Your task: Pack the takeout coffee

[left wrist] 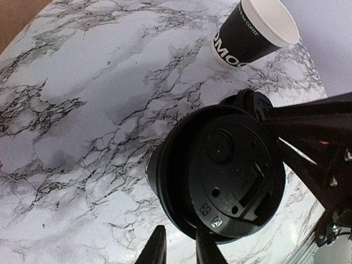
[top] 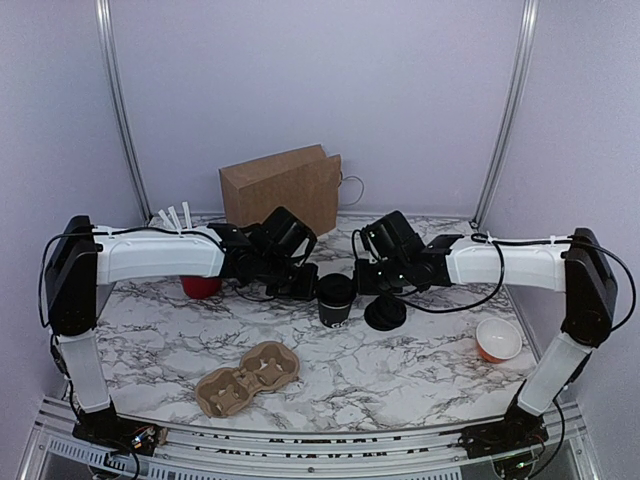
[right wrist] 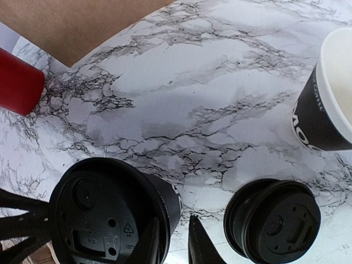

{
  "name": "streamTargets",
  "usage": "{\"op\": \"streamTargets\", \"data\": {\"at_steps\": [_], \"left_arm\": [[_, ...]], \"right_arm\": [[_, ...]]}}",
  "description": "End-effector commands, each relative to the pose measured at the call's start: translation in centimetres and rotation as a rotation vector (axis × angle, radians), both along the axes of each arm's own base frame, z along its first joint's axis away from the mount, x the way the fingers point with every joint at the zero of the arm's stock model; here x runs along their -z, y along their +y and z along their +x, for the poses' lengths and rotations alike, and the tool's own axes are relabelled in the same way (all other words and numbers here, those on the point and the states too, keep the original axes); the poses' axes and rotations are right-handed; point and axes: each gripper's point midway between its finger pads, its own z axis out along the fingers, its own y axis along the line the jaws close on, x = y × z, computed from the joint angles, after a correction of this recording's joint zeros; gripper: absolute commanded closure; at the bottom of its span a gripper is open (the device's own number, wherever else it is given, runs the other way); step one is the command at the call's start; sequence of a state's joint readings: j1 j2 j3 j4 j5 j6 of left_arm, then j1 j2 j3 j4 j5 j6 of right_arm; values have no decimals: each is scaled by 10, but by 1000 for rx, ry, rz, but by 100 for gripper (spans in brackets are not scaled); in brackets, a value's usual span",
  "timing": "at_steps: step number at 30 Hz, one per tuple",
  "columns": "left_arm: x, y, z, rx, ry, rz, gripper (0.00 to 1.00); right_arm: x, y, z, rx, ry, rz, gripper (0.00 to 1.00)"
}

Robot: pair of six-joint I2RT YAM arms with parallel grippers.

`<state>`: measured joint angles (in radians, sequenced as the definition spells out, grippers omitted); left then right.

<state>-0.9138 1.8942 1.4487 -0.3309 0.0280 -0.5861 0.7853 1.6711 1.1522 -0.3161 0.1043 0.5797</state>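
**A:** Where do we have the takeout coffee [top: 335,300]?

**B:** Between our two pairs of jaws. Its lid rim sits right at the tips of the left gripper [left wrist: 180,248]. It is also just ahead and to one side of the right gripper [right wrist: 171,245], where one finger overlaps the cup wall in the wrist view.

**A:** And the jaws themselves?

**B:** Both are narrow, each a slit with the marble table [left wrist: 82,137] showing through. We see nothing clamped. Whether a tip touches the rim, we cannot tell.

**A:** Which way does the cup point?

**B:** It stands upright with its long axis vertical, the lid facing up at our wrist cameras and the white print low by the base.

**A:** What could go wrong from here?

**B:** Tipping, we think. A sideways nudge high on the cup from either finger would topple it. Jaws this narrow cannot go round the body, so we must widen them. With the tips this close, an opening finger could shove the cup or pry the lid.

**A:** Anything else?

**B:** The spare lid [right wrist: 273,220] lies just beside the right jaws on their other side, so we could drag it along. The cup carrier [top: 248,377] is well apart from both jaws, so a weak grip might slip on the way.
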Motion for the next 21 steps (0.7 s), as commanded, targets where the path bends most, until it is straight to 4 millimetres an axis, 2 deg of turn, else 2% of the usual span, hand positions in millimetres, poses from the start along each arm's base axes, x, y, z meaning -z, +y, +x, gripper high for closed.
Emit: {"op": "streamTargets", "data": {"at_steps": [1,15,21], "left_arm": [[31,-6,-40,127,126,84,81],[-1,-6,-34,111,76,40,81],[-29,0,-33,100,42,3,81]], "right_arm": [[3,15,-4,-76,42,14,82],[-23,10,6,-65,-19,2,78],[-34,-2,7,-46,-44,-24,76]]}}
